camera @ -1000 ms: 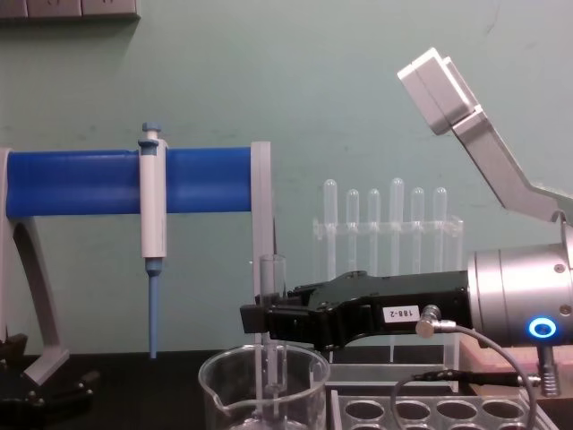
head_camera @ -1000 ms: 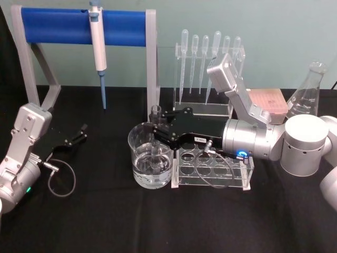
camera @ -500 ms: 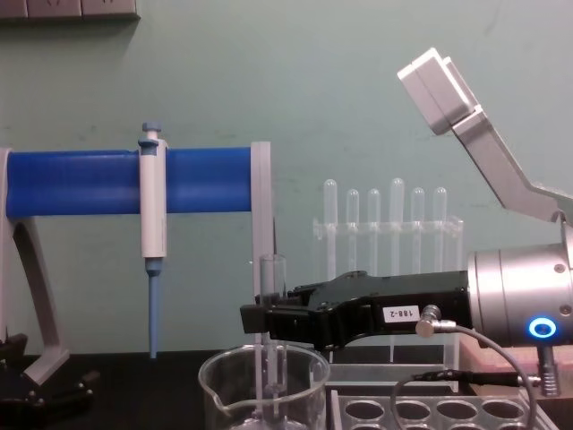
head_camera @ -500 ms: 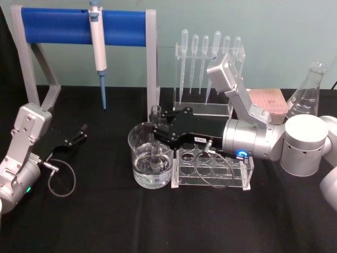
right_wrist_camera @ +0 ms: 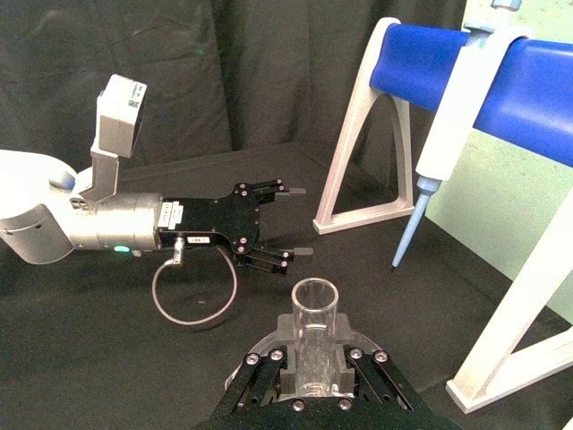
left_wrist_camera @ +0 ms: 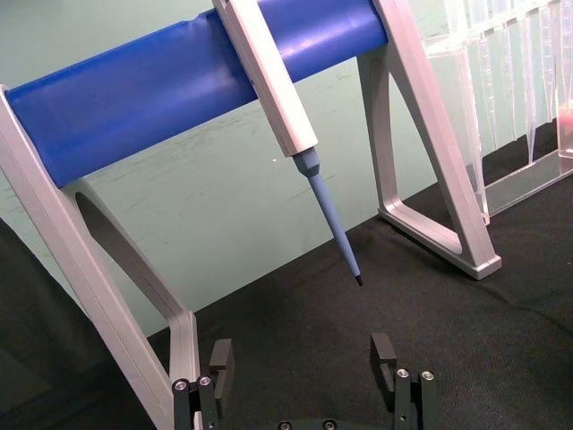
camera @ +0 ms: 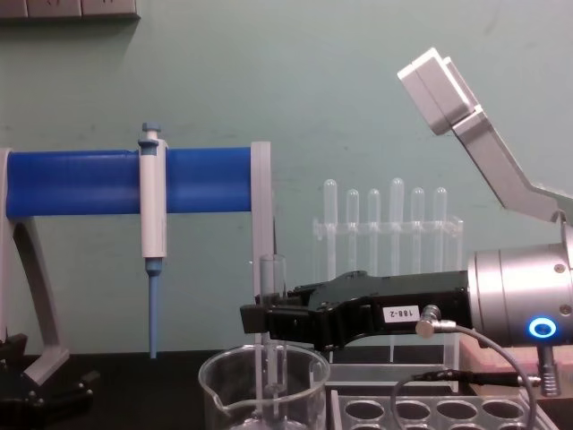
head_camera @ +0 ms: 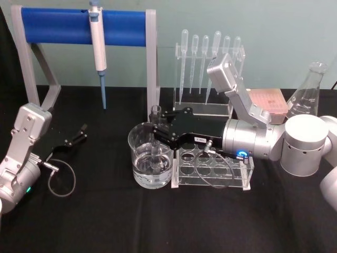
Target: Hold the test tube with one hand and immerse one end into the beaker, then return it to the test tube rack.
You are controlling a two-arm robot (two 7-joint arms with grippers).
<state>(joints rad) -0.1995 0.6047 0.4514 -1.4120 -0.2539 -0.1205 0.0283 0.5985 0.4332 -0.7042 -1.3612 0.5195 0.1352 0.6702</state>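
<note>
Right gripper pinches the upright test tube, its bottom inside the beaker

A blue cylindrical bar spans a grey stand at the back left of the black table. A white pipettor with a blue tip hangs upright from the bar, its tip above the table. To the right of the stand, a clear acrylic holder carries a row of thin plastic pipettes, bulbs upward. In front of it, a clear rack with round holes sits on the table. At the far right stands an Erlenmeyer flask, with a pinkish box just beside it. A pale green wall lies behind everything.
</note>
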